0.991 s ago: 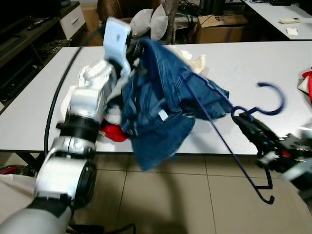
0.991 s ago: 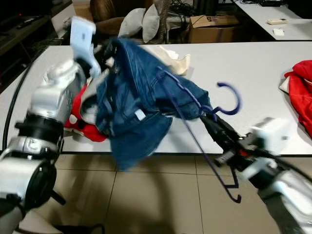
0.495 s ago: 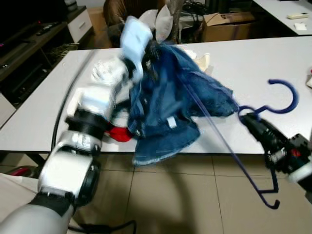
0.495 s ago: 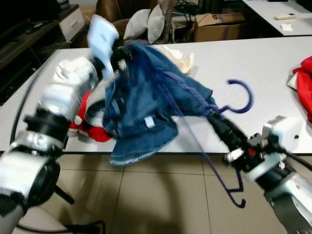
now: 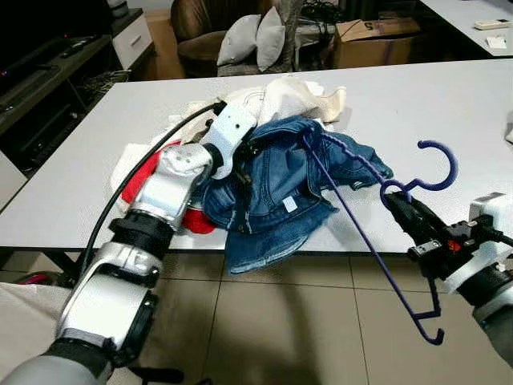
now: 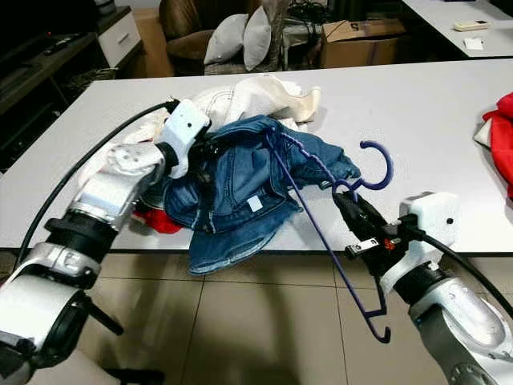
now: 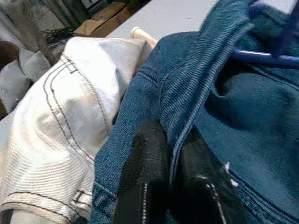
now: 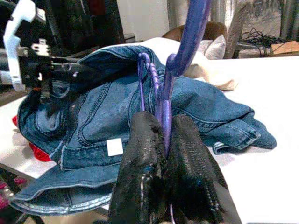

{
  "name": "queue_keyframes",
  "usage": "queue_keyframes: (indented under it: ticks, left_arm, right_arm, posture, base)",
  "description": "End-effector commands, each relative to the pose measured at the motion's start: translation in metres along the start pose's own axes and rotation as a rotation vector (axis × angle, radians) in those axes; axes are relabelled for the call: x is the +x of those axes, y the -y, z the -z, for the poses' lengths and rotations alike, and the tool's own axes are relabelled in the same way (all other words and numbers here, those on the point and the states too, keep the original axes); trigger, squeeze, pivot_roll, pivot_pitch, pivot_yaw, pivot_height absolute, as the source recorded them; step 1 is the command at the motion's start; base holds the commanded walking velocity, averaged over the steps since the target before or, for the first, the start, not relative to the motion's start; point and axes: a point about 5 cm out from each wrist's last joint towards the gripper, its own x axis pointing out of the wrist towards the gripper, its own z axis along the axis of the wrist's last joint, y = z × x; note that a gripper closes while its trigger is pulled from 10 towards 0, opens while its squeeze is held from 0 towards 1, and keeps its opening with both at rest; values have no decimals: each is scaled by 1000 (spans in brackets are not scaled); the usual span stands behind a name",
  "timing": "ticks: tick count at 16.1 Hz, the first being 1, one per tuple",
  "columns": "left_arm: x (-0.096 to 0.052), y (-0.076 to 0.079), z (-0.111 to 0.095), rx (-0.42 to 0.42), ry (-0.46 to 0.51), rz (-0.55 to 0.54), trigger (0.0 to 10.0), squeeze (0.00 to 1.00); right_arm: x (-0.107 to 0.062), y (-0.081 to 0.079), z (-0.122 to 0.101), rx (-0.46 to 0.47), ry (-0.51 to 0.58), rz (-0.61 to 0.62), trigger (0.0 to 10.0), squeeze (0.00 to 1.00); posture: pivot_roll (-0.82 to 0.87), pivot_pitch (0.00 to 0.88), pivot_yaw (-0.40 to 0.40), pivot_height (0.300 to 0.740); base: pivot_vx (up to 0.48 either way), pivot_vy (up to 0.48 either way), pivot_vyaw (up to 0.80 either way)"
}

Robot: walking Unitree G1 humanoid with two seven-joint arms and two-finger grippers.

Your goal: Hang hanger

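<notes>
A purple plastic hanger point(image 5: 362, 234) slants from the table edge down over the floor, its hook point(image 5: 438, 164) up. My right gripper point(image 5: 398, 205) is shut on its neck just below the hook; the right wrist view has the fingers point(image 8: 142, 140) clamped on the purple stem point(image 8: 186, 42). The hanger's upper arm is tucked into a blue denim garment point(image 5: 276, 186) that lies bunched on the white table point(image 5: 449, 96), one flap over the front edge. My left gripper point(image 5: 243, 156) is shut on a fold of that denim, as the left wrist view point(image 7: 172, 161) confirms.
A white denim garment point(image 5: 280, 92) lies behind the blue one and a red cloth point(image 5: 196, 218) under it. Another red cloth point(image 6: 501, 128) sits at the table's right end. A cardboard box point(image 5: 377, 36), cushions point(image 5: 256, 40) and a low cabinet point(image 5: 56, 72) stand beyond. Tiled floor lies below.
My left arm has come down, and the denim that hung raised in the air now lies on the table. The hanger has dropped with it, still in my right gripper.
</notes>
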Motion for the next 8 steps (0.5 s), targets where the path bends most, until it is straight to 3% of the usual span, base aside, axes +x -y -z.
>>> queue_keyframes:
  ticks: [1,4,7,8]
  left_arm:
    - [-5,-3,4,9,-24,0,10000,1000]
    - [-10,0,8,48,-66,3,10000,1000]
    - [-8,9,13,-31,-73,33,10000,1000]
    - [-7,11,18,22,-111,-11,10000,1000]
  right_arm:
    - [2,-1,1,-4,-6,1,10000,0]
    - [4,-2,0,-7,-3,0,10000,0]
    - [5,-3,-1,-11,1,-7,10000,0]
    - [5,-3,-1,-15,4,-7,10000,0]
  posture:
    - [-158,0,145,740]
    - [-157,0,145,740]
    - [-160,0,148,740]
    - [-165,0,153,740]
  base:
    - [0,0,0]
    - [0,0,0]
    - [0,0,0]
    - [0,0,0]
